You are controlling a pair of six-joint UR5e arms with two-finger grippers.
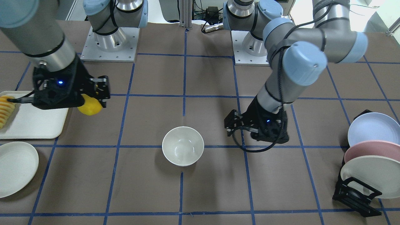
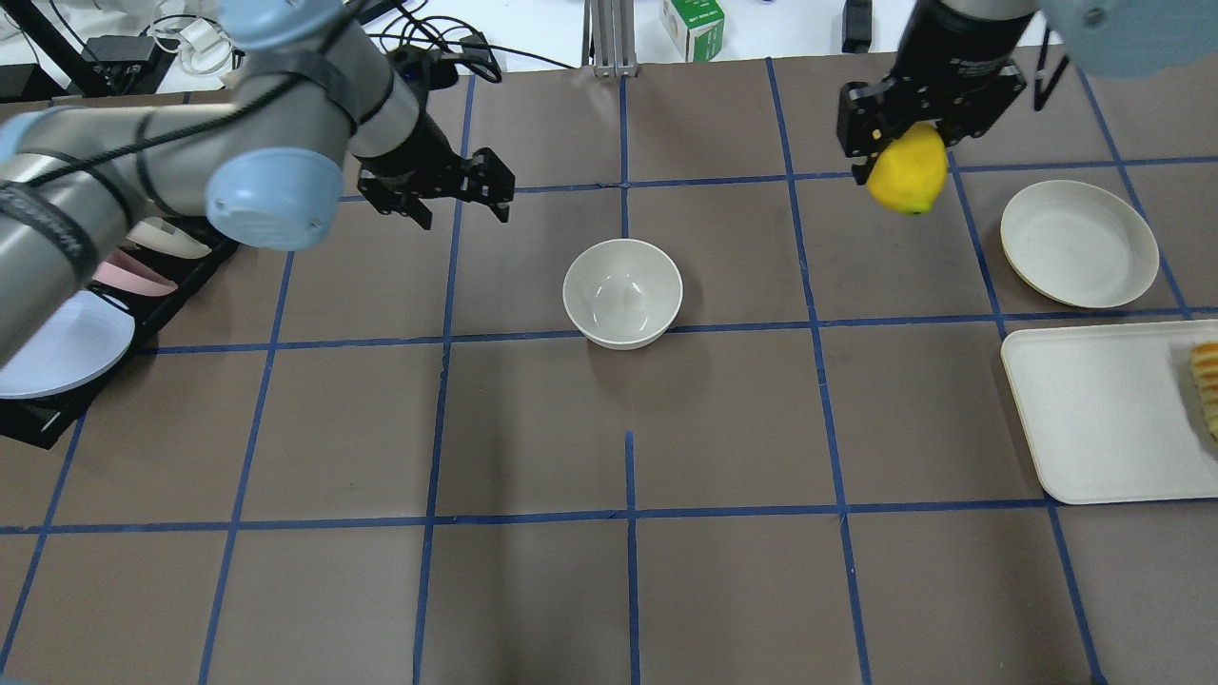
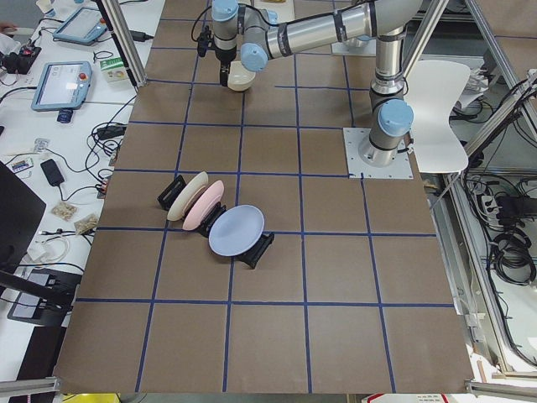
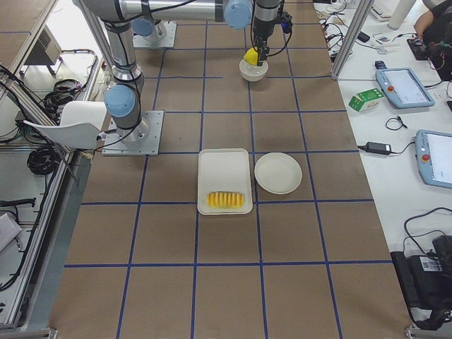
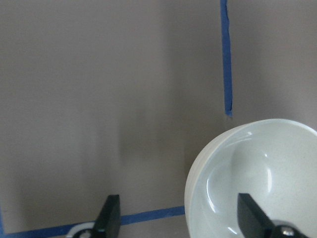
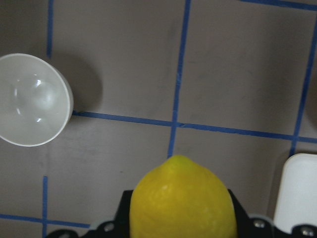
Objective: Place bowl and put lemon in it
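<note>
The table (image 3: 336,353) is topped in brown and crossed by blue tape lines (image 2: 628,476) into a grid of squares. A white bench (image 4: 395,120) runs along the operators' side, carrying 2 teach pendants (image 4: 401,86), a green box (image 4: 366,99), loose cables (image 3: 109,133) and a dark monitor (image 3: 17,218), with aluminium frame posts (image 3: 123,42) at the table's edge. On the robot's side a white chair (image 3: 440,117) stands on a pale floor (image 3: 503,336) among bundled black cables (image 3: 513,243), under bright, even light.

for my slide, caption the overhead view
Right gripper holds small yellow lemon aloft; deep glossy off-white bowl sits empty mid-table
</note>
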